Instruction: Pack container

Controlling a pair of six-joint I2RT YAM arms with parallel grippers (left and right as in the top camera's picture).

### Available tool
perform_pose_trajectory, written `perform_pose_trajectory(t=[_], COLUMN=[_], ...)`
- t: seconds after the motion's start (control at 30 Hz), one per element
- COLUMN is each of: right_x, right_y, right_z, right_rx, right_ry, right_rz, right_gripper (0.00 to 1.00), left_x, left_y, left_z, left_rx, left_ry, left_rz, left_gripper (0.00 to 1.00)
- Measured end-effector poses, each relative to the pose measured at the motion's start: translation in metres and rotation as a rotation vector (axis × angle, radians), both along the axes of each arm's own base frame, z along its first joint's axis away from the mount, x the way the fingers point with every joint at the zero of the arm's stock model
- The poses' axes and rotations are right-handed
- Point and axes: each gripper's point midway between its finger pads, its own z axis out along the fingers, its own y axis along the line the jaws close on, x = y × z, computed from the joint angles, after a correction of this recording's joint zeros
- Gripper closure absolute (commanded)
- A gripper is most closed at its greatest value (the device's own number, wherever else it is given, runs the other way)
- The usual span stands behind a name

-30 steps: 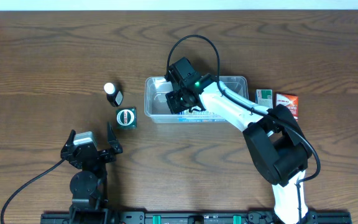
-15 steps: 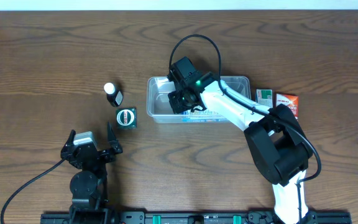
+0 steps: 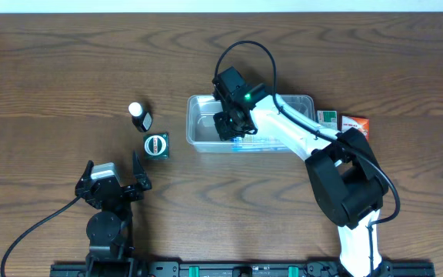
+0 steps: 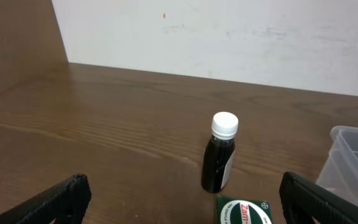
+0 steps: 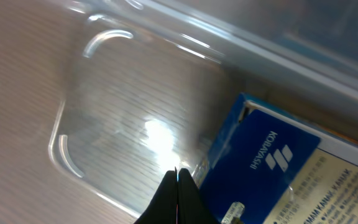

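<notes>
Claws differ: nearest, the left claw stands spread wide and empty over the worktop. Just beyond it lie a green tin and an upright dark bottle. Right of these sits the container, open side up, its long axis running left to right, with a green box close by its right end. The right claw, tips pressed together, reaches down into its left half beside a blue box. Bare wood stretches beyond the far rim.
</notes>
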Motion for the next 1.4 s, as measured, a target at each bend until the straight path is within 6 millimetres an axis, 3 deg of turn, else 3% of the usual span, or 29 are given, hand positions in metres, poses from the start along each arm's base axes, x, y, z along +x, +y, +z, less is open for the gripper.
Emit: perform_pose_trajectory(t=[0.43,0.8,0.97,1.1,1.2,1.23,1.3,1.4], right_x=[0.003,0.009,0.017,0.025,0.025,0.024,0.024,0.023], right_y=[-0.025,-0.028,-0.016,0.002,0.005,0.004,-0.001,-0.022], right_z=[0.002,0.005,0.027,0.060,0.084,0.089,0.099,0.108], right_rx=[-0.132,-0.153,-0.117,-0.049,-0.043,-0.048,-0.070,-0.134], right_ry=[-0.017,-0.041,-0.063,-0.086,-0.091,-0.089,-0.091,-0.081], right_rz=[-0.042,-0.044,-0.010,0.043,0.081,0.085,0.086,0.065], right_gripper=[0.99,0.97,0.72,0.60,0.44,0.35,0.01,0.01], left_x=[0.000,0.000,0.000,0.000,0.000,0.000,0.000,0.000], left_y=[0.000,0.000,0.000,0.000,0.000,0.000,0.000,0.000], left_z=[0.000,0.000,0.000,0.000,0.000,0.000,0.000,0.000], left_rx=[0.000,0.000,0.000,0.000,0.000,0.000,0.000,0.000], left_ry=[0.000,0.000,0.000,0.000,0.000,0.000,0.000,0.000], left_rz=[0.000,0.000,0.000,0.000,0.000,0.000,0.000,0.000], left_gripper=[0.02,0.02,0.02,0.02,0.02,0.02,0.02,0.02])
